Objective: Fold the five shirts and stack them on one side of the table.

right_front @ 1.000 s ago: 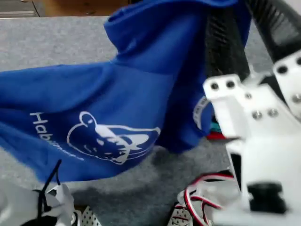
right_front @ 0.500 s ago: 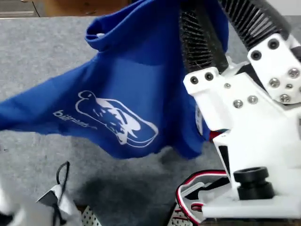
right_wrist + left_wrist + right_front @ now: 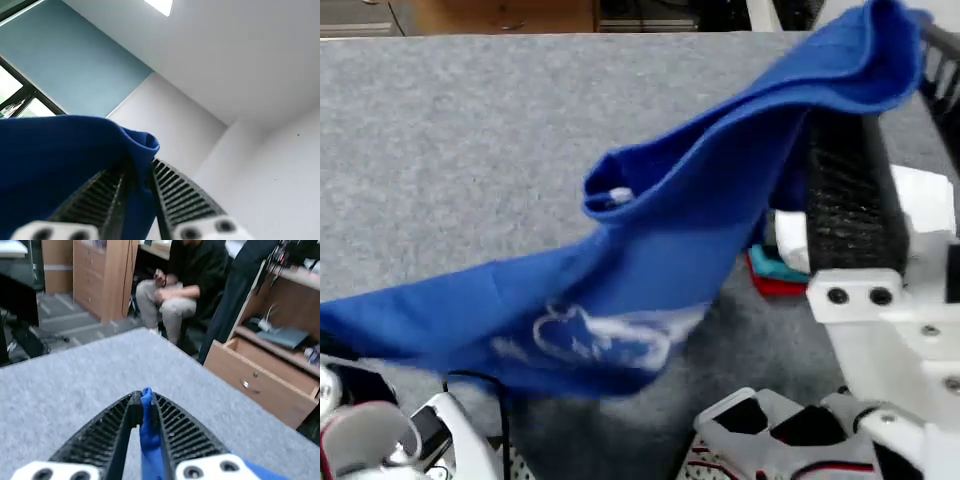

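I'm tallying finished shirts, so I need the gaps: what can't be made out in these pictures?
- High view: the stack is mostly hidden behind the blue shirt and an arm; its count cannot be told.
- High view: the shirt's print is blurred.
- Wrist views: the shirt is cut off at the picture edge beyond the left gripper and right gripper, jaws shut on it.
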Robot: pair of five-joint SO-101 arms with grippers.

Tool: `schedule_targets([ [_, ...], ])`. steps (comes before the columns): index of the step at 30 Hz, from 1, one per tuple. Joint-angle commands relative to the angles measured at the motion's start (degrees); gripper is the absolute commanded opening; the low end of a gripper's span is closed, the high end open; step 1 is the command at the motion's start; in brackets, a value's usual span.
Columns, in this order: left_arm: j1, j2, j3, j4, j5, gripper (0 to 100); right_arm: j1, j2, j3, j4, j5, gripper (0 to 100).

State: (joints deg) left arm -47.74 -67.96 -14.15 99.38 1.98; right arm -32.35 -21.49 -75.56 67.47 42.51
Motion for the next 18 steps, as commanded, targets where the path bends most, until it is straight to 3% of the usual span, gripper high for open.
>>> schedule_targets([
  [1, -0.53, 1.45, -4.13, -1.41, 0.09, 2, -0.57, -0.48, 0.48, 2.81, 0.0, 0.4],
  [8, -0.53, 1.19, -4.4, -0.97, 0.09, 2, -0.57, -0.13, 0.92, 6.68, -0.09, 0.4],
  [13, -0.18, 1.45, 3.08, -1.41, 0.09, 2, -0.57, 1.54, 6.55, 6.77, -1.67, 0.4],
  [15, -0.18, 1.71, 8.44, -4.48, 0.09, 2, -0.48, 2.59, 9.89, 6.51, -2.11, 0.4],
  [18, -0.44, 1.71, 19.87, -15.21, 0.18, 2, -0.48, 4.7, 15.25, 4.92, -2.81, 0.4],
])
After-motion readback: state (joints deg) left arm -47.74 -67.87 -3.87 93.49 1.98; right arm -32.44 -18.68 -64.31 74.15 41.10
